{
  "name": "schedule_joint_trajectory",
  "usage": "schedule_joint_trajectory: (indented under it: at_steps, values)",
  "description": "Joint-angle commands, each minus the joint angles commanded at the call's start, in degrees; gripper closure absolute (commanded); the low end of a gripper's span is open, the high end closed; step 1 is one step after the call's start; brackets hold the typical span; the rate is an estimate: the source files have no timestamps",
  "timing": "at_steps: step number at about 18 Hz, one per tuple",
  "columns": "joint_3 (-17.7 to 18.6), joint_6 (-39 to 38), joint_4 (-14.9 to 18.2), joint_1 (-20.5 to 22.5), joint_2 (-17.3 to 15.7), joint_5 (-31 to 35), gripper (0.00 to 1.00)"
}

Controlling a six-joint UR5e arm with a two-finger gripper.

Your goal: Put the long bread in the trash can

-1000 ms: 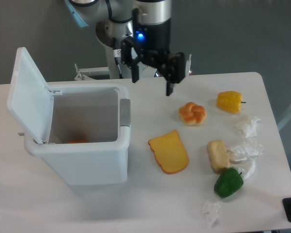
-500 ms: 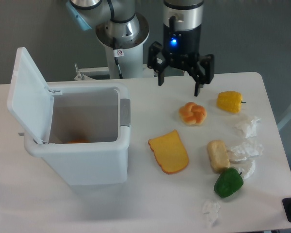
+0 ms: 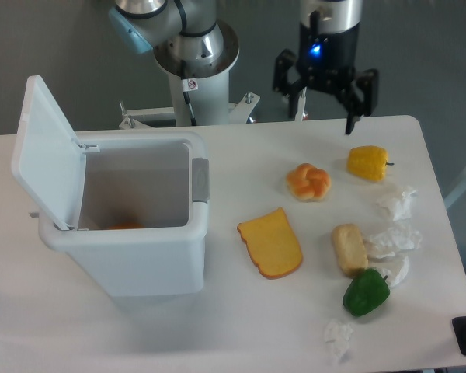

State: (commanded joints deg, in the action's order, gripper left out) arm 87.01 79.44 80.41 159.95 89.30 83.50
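The trash can (image 3: 151, 260) is a large white bin at the left of the table, its lid (image 3: 46, 148) hinged open and upright. An orange sliver of the long bread (image 3: 124, 227) shows low inside the bin; the rest is hidden by the front wall. My gripper (image 3: 325, 116) hangs open and empty above the far edge of the table, well to the right of the bin and behind the knotted roll.
A knotted roll (image 3: 307, 182), a flat toast slice (image 3: 270, 244), a yellow pepper (image 3: 368, 162), a pale bread block (image 3: 348, 249) and a green pepper (image 3: 366, 293) lie on the right half. Crumpled white paper (image 3: 396, 233) lies near the right edge.
My gripper has moved steadily to the right along the back of the table, away from the bin, staying open and empty. Nothing on the table has moved.
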Motion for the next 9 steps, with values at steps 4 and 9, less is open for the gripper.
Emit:
schedule_joint_trajectory:
  at_steps: [4, 9]
  values:
    - [0.44, 6.69, 0.71, 2.56, -0.53, -0.35, 0.00]
    - [0.70, 6.78, 0.62, 2.74, -0.79, -0.61, 0.00]
